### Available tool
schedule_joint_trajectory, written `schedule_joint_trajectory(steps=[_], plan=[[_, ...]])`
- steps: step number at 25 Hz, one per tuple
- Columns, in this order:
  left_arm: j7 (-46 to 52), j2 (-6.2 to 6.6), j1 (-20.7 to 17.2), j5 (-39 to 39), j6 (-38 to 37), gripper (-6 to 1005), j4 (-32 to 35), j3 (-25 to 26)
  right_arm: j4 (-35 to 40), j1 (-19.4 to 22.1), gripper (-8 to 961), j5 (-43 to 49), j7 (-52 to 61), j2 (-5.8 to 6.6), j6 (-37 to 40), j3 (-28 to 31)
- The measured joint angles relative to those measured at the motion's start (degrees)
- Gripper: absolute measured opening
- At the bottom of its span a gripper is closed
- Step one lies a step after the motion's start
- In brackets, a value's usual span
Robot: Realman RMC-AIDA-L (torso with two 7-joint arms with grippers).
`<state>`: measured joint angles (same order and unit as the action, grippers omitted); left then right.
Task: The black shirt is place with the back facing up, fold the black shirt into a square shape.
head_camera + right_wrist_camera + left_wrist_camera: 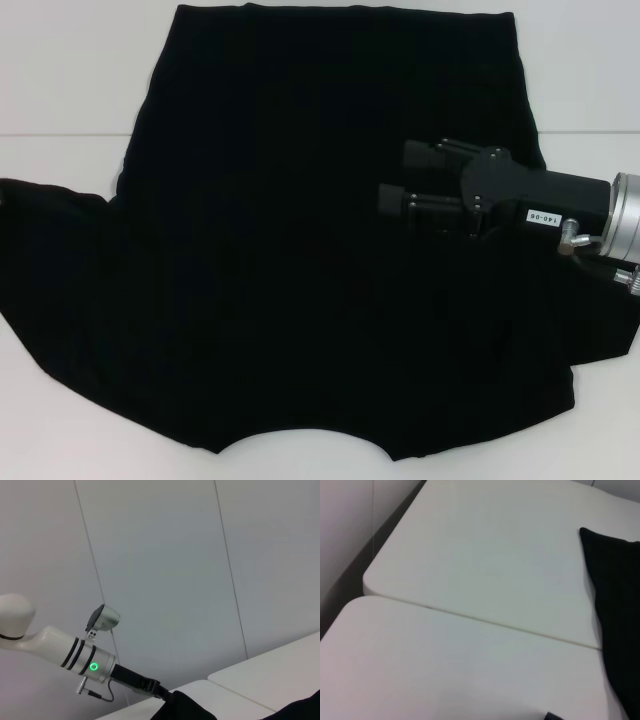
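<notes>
**Shirt spread flat, right gripper hovering over it**

In the head view the black shirt [300, 260] lies plain side up across the white table [60, 90], one sleeve reaching to the left. The right gripper [395, 178] lies sideways over the shirt's right half, fingers parted and grasping nothing. The right wrist view alone shows the left arm [75, 655], whose gripper sinks into a shirt edge; it most likely grips the cloth. The left wrist view adds the seam between two tabletops [485, 622] and a shirt corner.
</notes>
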<state>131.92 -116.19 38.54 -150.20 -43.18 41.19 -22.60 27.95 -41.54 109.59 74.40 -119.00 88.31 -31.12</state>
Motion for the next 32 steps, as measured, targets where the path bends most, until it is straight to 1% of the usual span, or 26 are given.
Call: schedule_joint_trajectory(steps=[6,10,16,20,22,29,32], plan=[[-0.08,0.09,0.67,0.01,0.09,26,0.0,0.0,0.0,0.07,882,-0.07,0.32,0.0,0.03,0.0],[0.04,-0.22,0.79,0.01,-0.87,27,0.02,0.01,0.0,0.06,882,-0.08,0.41,0.0,0.01,0.0],[0.05,-0.32,0.93,2.26,-7.15,28,0.77,0.02,0.0,0.05,882,-0.08,0.46,0.12,-0.07,0.0],[-1.26,-0.36,2.12,3.76,-9.46,28,0.78,-0.4,0.0,0.05,882,-0.15,0.56,0.28,0.0,0.01],[-1.89,-0.55,2.77,4.49,-9.83,29,0.56,-2.0,0.0,0.05,882,-0.3,0.66,0.31,0.05,0.01],[-2.13,-1.6,3.88,7.86,-10.98,30,0.66,-10.78,0.0,0.49,882,-0.84,0.71,0.39,0.31,0.01],[-2.44,-1.82,3.79,9.02,-12.24,30,0.95,-12.39,0.01,0.71,882,-0.91,0.73,0.29,0.36,0.01]])
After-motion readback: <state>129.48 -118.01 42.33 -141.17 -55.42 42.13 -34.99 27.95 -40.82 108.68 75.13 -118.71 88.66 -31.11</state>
